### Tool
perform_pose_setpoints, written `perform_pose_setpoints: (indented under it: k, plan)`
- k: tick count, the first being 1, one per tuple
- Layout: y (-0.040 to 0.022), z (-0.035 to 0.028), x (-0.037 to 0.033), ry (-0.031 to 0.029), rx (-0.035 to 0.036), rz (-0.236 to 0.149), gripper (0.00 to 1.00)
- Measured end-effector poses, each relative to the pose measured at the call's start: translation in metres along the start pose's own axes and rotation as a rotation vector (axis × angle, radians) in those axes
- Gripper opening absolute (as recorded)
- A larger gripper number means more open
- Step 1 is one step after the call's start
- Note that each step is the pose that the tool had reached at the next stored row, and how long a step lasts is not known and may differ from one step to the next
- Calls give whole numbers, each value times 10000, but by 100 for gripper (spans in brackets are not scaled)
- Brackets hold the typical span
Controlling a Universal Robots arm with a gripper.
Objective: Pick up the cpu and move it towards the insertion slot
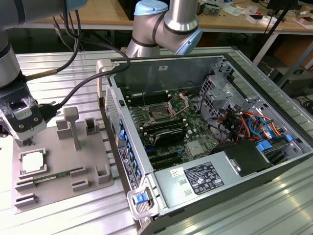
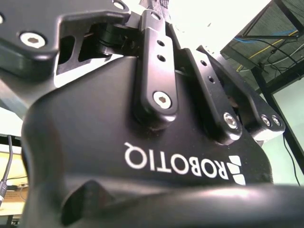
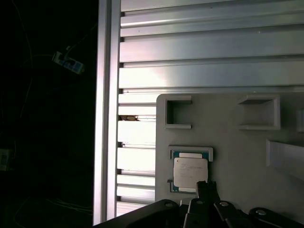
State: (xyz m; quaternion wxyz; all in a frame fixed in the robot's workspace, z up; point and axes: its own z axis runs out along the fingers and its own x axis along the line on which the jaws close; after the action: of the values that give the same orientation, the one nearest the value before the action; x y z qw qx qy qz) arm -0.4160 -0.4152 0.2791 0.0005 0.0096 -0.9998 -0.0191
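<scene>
The cpu [image 1: 33, 163] lies in a nest on the grey plate [image 1: 93, 147], with the gripper [image 1: 25, 141] just above it; it is closed. The insertion slot [image 1: 159, 115] sits inside the open case [image 1: 161, 73].

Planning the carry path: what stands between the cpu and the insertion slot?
In the exterior view, upright grey blocks on the fixture plate and the computer case's side wall stand between the cpu and the insertion slot.

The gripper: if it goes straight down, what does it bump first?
Most likely the cpu on the grey fixture plate; the gripper hangs right above its edge, though depth is hard to judge.
</scene>
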Motion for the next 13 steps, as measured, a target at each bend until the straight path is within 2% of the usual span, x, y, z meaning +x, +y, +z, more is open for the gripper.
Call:
perform_pose_setpoints:
  k: [13]
  plan:
    - [-2,28,2,0,0,1,11]
